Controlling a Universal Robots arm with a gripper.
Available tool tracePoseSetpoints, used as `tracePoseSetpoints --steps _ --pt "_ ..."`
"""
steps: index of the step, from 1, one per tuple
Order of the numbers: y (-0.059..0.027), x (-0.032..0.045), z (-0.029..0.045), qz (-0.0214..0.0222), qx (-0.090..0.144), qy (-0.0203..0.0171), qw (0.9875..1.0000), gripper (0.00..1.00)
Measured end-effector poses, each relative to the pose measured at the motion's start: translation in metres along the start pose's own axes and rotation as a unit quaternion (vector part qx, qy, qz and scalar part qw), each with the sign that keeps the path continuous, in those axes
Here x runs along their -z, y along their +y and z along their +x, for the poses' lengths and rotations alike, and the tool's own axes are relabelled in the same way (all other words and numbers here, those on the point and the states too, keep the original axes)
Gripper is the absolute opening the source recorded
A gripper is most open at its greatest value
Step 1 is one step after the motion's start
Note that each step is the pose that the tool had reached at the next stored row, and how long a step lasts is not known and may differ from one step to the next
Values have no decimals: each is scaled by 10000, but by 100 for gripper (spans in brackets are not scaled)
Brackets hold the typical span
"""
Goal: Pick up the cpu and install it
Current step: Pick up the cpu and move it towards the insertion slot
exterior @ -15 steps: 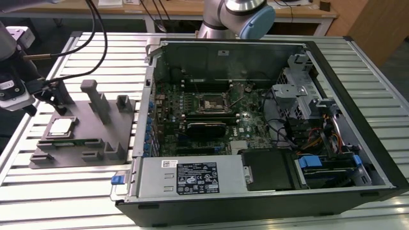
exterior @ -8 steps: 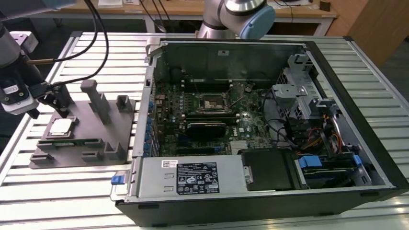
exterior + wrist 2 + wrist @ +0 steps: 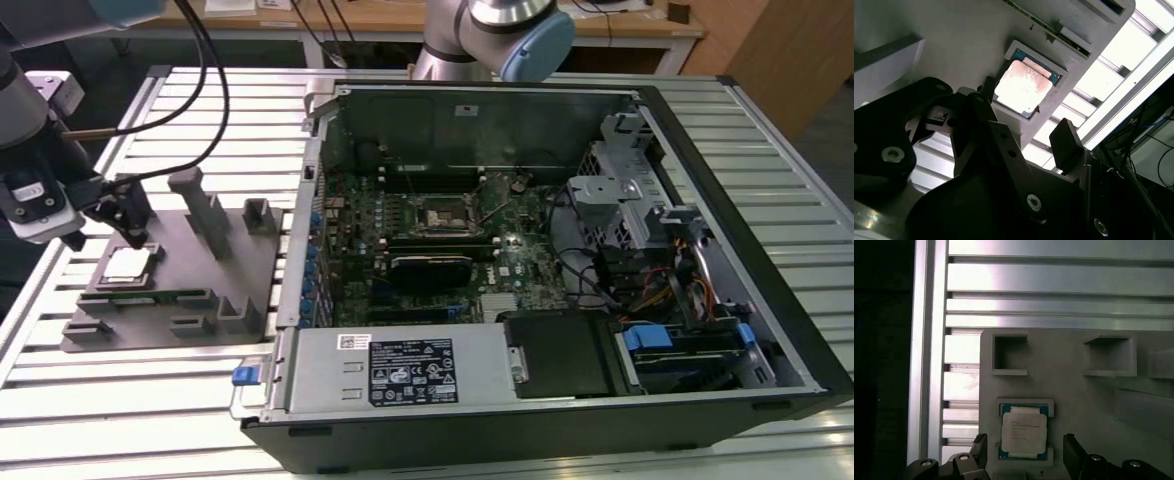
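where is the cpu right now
The cpu lies in a recess of the grey fixture plate at the exterior view's left, beside the open computer case, with the gripper hovering over it, jaws open.

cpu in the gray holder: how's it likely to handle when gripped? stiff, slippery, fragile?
Probably stiff: the cpu is a flat metal-topped square. Likely slippery, since its lid shines smooth. Thin edges sit recessed in the gray holder, so the open gripper probably gets little to pinch.

Spread fingers (image 3: 132, 222) — just above cpu (image 3: 128, 265)
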State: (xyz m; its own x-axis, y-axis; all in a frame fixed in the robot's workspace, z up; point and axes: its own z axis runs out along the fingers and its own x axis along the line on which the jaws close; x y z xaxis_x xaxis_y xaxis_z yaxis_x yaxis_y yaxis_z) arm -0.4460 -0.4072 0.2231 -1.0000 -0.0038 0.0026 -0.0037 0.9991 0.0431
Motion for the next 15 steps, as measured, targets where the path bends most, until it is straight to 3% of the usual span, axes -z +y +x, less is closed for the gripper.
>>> tracePoseSetpoints --steps 15 --pt "-3 -66 0 0 0 0 10000 71"
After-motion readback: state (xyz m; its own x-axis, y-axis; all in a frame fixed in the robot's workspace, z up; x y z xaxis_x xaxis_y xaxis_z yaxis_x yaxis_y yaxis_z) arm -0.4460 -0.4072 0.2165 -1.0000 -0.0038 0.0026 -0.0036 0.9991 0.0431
